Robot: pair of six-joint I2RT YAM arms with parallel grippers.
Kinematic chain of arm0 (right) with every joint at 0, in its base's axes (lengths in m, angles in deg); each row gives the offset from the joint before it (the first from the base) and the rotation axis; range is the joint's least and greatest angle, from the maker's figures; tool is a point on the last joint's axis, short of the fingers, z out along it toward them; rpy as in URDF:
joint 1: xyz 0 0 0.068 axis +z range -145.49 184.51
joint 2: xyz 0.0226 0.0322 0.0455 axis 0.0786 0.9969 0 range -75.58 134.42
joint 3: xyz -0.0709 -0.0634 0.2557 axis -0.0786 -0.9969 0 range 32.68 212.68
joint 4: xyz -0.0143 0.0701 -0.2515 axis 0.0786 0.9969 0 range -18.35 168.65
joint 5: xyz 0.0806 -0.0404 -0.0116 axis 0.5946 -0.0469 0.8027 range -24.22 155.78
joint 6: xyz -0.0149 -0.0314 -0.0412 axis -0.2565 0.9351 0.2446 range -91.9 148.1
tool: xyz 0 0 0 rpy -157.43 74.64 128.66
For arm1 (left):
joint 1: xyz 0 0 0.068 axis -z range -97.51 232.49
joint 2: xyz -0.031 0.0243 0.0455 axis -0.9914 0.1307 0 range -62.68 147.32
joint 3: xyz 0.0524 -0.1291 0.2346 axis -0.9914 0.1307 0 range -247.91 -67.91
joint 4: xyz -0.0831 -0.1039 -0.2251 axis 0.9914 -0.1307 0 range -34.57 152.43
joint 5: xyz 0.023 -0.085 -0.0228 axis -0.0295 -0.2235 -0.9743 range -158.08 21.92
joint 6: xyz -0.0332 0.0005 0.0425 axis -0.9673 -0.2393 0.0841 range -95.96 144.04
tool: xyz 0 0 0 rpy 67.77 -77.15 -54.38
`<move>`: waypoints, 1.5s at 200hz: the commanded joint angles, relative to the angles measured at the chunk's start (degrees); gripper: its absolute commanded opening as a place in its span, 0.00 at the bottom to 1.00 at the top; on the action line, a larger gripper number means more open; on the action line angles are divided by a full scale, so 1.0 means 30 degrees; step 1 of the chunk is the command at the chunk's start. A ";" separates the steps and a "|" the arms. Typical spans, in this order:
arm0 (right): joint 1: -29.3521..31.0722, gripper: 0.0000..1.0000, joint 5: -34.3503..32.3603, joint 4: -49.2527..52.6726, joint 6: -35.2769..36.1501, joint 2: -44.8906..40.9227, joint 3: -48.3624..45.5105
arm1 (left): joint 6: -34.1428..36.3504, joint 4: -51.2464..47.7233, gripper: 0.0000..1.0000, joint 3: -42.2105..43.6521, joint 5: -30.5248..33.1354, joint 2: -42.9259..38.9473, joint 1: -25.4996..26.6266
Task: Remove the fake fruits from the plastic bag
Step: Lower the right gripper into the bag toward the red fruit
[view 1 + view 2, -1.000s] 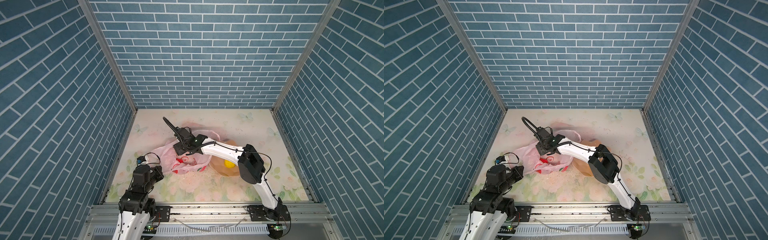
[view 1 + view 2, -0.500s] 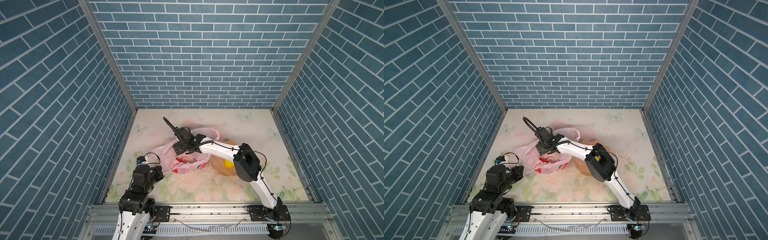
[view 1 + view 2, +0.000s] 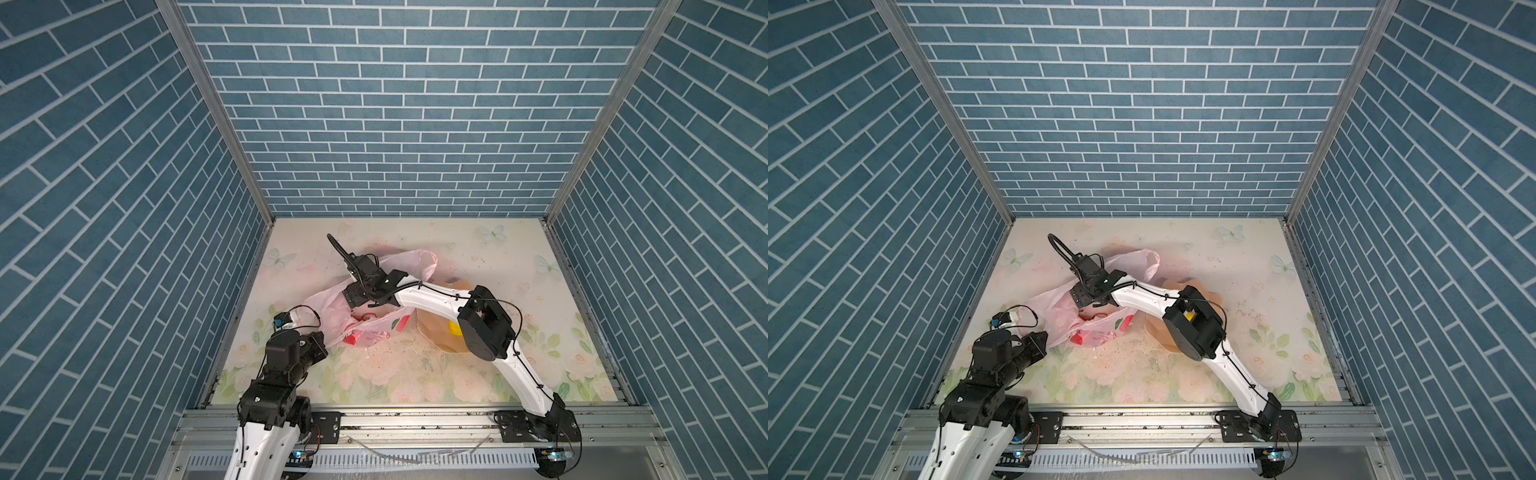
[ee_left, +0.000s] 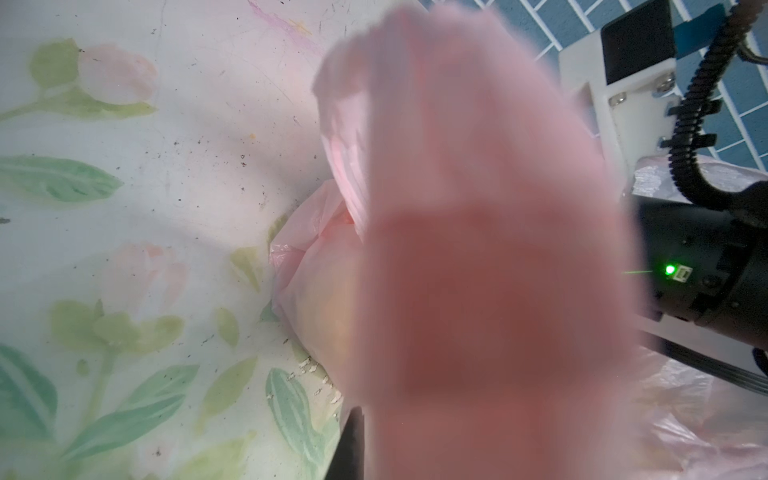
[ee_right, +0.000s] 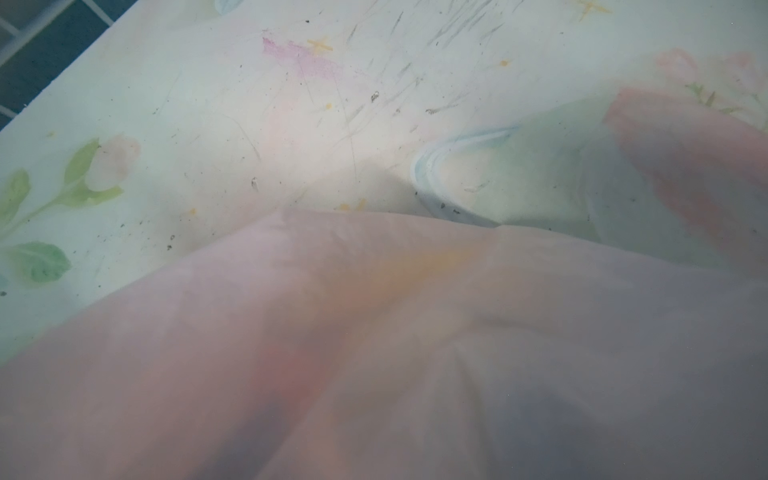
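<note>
Floral-print tabletop (image 3: 498, 266), scuffed, speckled with debris. Crumpled pink plastic bag (image 3: 328, 309) lies left of centre. A peach scalloped bowl (image 3: 434, 332) sits just beside it, on its right.

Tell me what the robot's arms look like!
Both have smooth white tubes joined by chunky black blocks. Thin black wires run along the right arm, with a ribbed black hose at its wrist. The left arm has a blue plug on a looping wire.

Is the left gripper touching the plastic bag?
Touching. In both top views the plastic bag is drawn to a point that ends in the left gripper; the left wrist view shows pink film bunched against it.
</note>
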 commanded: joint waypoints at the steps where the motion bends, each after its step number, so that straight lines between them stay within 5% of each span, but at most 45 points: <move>1: -0.0094 0.83 -0.0027 -0.0205 -0.0269 0.0598 0.1046 | 0.0083 -0.0101 0.14 -0.0406 -0.0109 -0.0108 0.0084; 71: -0.0330 0.82 0.0233 -0.0523 -0.0789 0.1240 0.1149 | 0.0128 -0.0040 0.14 -0.0388 -0.0132 -0.0072 0.0069; 212: -0.0390 0.38 0.0595 -0.1311 -0.0345 0.0028 -0.1044 | 0.0171 -0.0052 0.14 -0.0425 0.0123 -0.0127 0.0060; 300: -0.0356 0.25 0.0368 -0.2724 -0.0152 -0.2185 -0.3835 | 0.0163 -0.0274 0.14 -0.0403 0.0473 -0.0613 0.0091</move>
